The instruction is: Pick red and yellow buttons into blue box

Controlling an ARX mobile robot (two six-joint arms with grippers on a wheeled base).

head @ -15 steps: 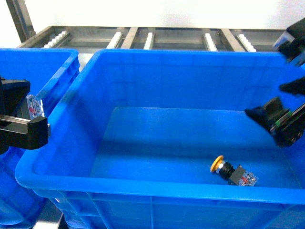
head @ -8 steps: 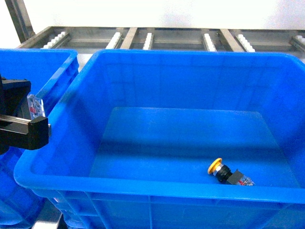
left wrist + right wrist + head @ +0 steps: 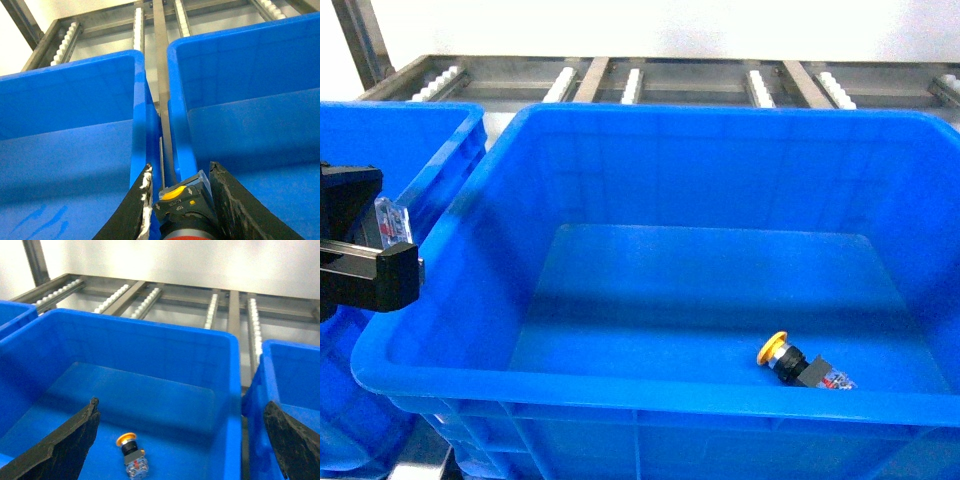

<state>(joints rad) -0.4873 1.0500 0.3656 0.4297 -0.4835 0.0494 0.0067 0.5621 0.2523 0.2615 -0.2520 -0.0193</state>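
Three blue crates appear in all: the blue box [image 3: 720,130], a second crate [image 3: 390,130] on its left, and a third [image 3: 290,370] on its right. Two push-button switches appear: one yellow-capped switch [image 3: 790,357] and one switch [image 3: 182,207] with a red part at the frame edge.

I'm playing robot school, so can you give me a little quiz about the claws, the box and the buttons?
1. True or false: the yellow button lies inside the box.
2. The right claw is: A) open and empty; B) shut on a button; C) gripping the box rim.
3. Which claw grips the other button?
Key: 1 true; 2 A; 3 the left claw.
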